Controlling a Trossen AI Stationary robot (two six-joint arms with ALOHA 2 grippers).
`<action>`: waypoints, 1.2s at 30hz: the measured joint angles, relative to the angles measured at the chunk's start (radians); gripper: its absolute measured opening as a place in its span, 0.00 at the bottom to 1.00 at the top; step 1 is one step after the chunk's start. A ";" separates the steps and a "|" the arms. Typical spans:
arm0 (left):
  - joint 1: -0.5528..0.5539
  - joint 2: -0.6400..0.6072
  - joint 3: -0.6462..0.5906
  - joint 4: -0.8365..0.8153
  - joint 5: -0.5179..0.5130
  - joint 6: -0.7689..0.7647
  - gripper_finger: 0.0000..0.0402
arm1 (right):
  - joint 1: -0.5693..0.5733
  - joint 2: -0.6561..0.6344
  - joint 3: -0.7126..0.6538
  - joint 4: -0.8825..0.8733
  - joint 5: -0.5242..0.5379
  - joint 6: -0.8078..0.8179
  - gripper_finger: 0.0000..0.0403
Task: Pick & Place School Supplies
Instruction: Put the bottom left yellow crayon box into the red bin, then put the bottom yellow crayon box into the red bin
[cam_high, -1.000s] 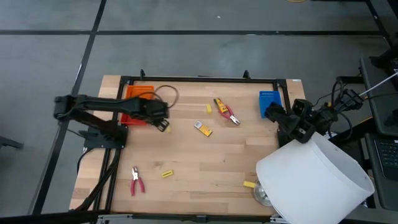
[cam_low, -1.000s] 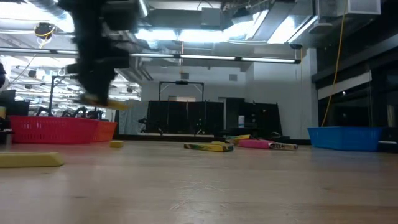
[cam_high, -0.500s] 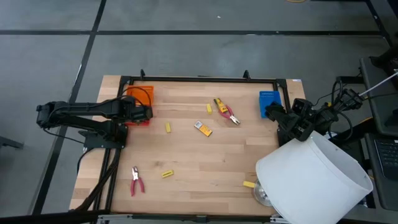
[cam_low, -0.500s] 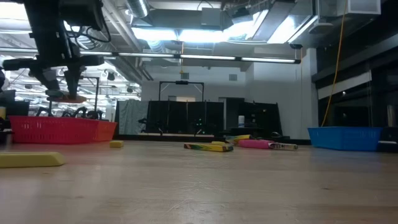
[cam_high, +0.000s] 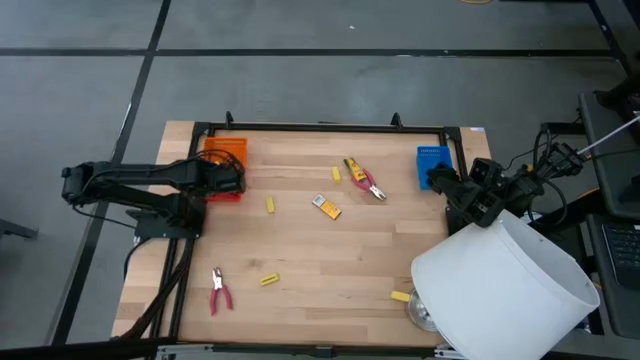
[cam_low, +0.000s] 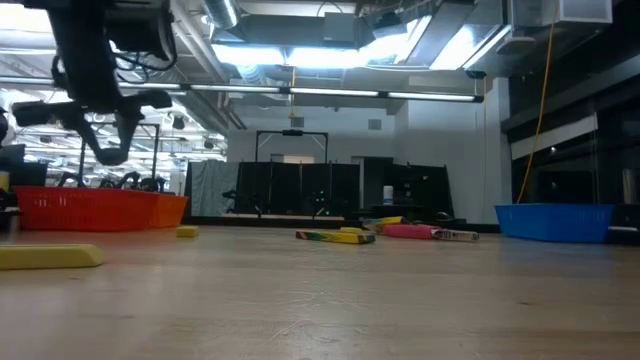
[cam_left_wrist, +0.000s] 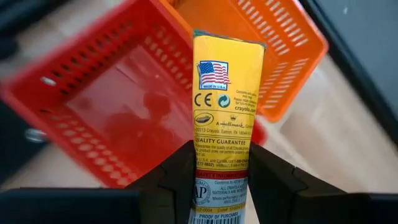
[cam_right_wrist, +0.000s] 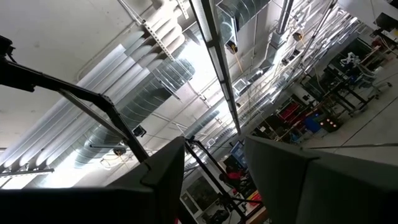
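My left gripper (cam_left_wrist: 222, 149) (cam_high: 232, 181) hangs over the red tray (cam_left_wrist: 93, 93) at the table's far left, shut on a yellow crayon pack (cam_left_wrist: 227, 93). An orange tray (cam_left_wrist: 280, 50) sits just beyond the red one. On the table lie another yellow pack (cam_high: 326, 207), a third pack (cam_high: 352, 167) beside red-handled pliers (cam_high: 373, 188), more pliers (cam_high: 219, 292), and tiny yellow blocks (cam_high: 270, 205) (cam_high: 268, 279) (cam_high: 401, 296). My right gripper (cam_right_wrist: 214, 162) (cam_high: 440, 180) waits open by the blue tray (cam_high: 433, 163), pointing up at the ceiling. My left gripper pinches the yellow pack between its two fingers at the barcode end (cam_left_wrist: 222, 163), one finger on each long side. The fingers come from above, pointing down, and lie along the pack, whose other end sticks out past them. The pack is lifted clear above the red tray.
A big white cylinder (cam_high: 510, 290) covers the table's near right corner. A black frame (cam_high: 320, 128) runs along the far edge. The low view shows the red tray (cam_low: 90, 210) at left, the blue tray (cam_low: 555, 222) at right, and bare wood in the near middle.
My left gripper has carried the yellow pack a short way left and turned it over the red tray. It has stayed shut on the pack. In the last half second it has still moved a little.
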 joint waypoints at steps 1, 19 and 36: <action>0.014 0.005 0.000 0.022 -0.002 -0.001 0.32 | 0.000 0.000 0.000 0.000 0.000 0.000 0.43; 0.154 0.054 0.000 0.018 0.011 0.019 0.33 | 0.000 0.000 0.000 0.000 0.000 0.024 0.43; 0.151 0.054 -0.098 0.090 0.080 0.003 0.46 | 0.000 0.000 0.000 0.000 0.000 0.023 0.43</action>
